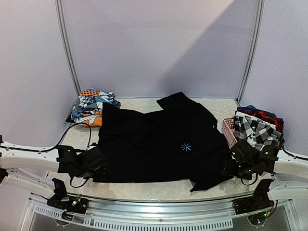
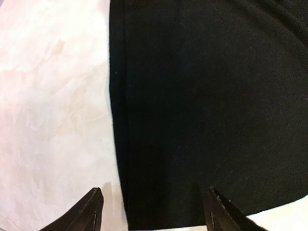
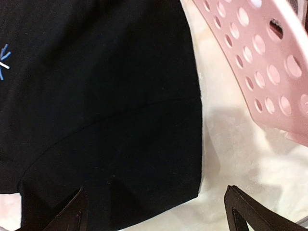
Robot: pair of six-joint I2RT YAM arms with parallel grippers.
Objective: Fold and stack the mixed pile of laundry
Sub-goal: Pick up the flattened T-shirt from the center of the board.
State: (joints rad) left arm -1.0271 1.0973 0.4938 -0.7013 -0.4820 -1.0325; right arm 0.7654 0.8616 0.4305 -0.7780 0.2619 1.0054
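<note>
A large plain black garment (image 1: 154,144) with a small blue star mark (image 1: 186,147) lies spread flat across the middle of the table. My left gripper (image 1: 100,167) hovers open over its near left corner. In the left wrist view the black garment (image 2: 202,110) fills the space between the fingertips (image 2: 91,211), and its hem corner lies between them. My right gripper (image 1: 230,168) is open over the near right corner. In the right wrist view the black garment (image 3: 106,106) ends in a corner between the wide-set fingertips (image 3: 243,209). Neither gripper holds anything.
Folded orange-blue-white printed pieces (image 1: 91,107) sit at the back left. A pink perforated basket (image 1: 228,129) stands at the right, holding a black-and-white checked garment (image 1: 257,131) and a red/navy plaid one (image 1: 262,114). The basket's wall (image 3: 260,62) is close to my right gripper.
</note>
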